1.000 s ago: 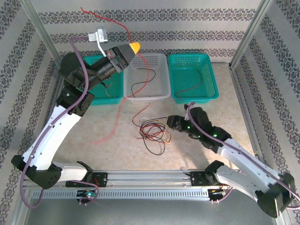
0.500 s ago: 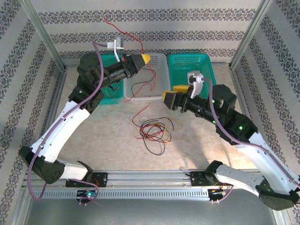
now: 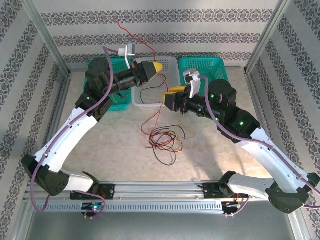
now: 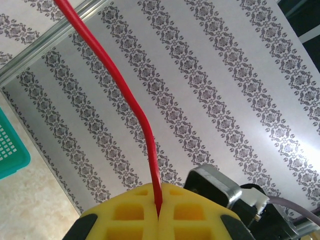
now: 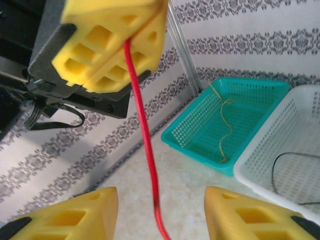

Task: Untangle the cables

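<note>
Right tool point(image 5: 157, 220): jaws apart and astride the red cable point(image 5: 142, 125). The strand hangs between the two yellow fingers point(image 5: 75, 215) and, as far as I can see, touches neither. It holds nothing yet.
Left tool point(image 4: 159, 212): jaws pressed together on the red cable, pinching it at the very tips, raised above the white basket point(image 3: 170, 70).
Just changed: a second ago my right arm lay low over the table point(image 3: 115, 145) beside the tangle. Now it is up at the front of the white basket, with its tool on the hanging strand just below the left tool. My left arm has swung slightly lower and to the right, carrying its strand along.
Meaning: I judge this as setting up a second grip, so the red cable can be drawn out of the tangle between two holds. The separation itself is not yet done.
Red cable: the loose end sticks up behind the left tool. The strand then drops through the pinch, passes the right tool and runs down to the table, into the tangle.
Cables point(image 3: 165, 140): red, black and yellow strands lie looped together on the table in front of the baskets, well apart from both tools.
Sorted so far: a yellow cable point(image 5: 225, 120) lies in the left teal basket point(image 5: 200, 145), and a black cable point(image 5: 280, 162) lies in the white basket.
</note>
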Controlling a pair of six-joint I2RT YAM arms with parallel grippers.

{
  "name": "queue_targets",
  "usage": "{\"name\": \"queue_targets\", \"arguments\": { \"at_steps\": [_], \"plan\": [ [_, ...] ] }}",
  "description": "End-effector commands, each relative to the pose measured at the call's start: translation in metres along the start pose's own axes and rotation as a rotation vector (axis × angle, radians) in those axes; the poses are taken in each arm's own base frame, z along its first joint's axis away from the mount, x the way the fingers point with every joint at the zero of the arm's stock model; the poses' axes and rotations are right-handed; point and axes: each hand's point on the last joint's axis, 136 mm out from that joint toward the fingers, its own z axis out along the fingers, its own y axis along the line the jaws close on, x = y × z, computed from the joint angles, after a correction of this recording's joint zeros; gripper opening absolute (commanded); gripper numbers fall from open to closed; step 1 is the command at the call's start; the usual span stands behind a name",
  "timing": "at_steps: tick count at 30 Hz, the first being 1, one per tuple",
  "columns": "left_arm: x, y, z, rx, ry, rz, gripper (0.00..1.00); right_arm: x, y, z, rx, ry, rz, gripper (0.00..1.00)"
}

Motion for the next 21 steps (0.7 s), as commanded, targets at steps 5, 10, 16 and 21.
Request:
{"name": "queue_targets", "arguments": {
  "at_steps": [5,10,16,21],
  "plan": [
    [-0.007,-0.016,-0.001,0.064,-0.01,0.03,0.0,-0.01,0.009,0.002,-0.038,-0.046,-0.017,0.32],
    [-0.006,-0.016,-0.001,0.069,-0.005,0.027,0.0,-0.007,0.004,0.01,-0.027,-0.029,-0.01,0.37],
    [-0.006,-0.012,-0.004,0.036,-0.015,0.044,0.0,0.001,0.002,0.011,-0.031,-0.017,0.0,0.08],
    [-0.006,0.003,-0.005,-0.043,-0.021,0.062,0.0,0.0,0.0,-0.003,-0.006,-0.041,-0.003,0.0]
  ]
}}
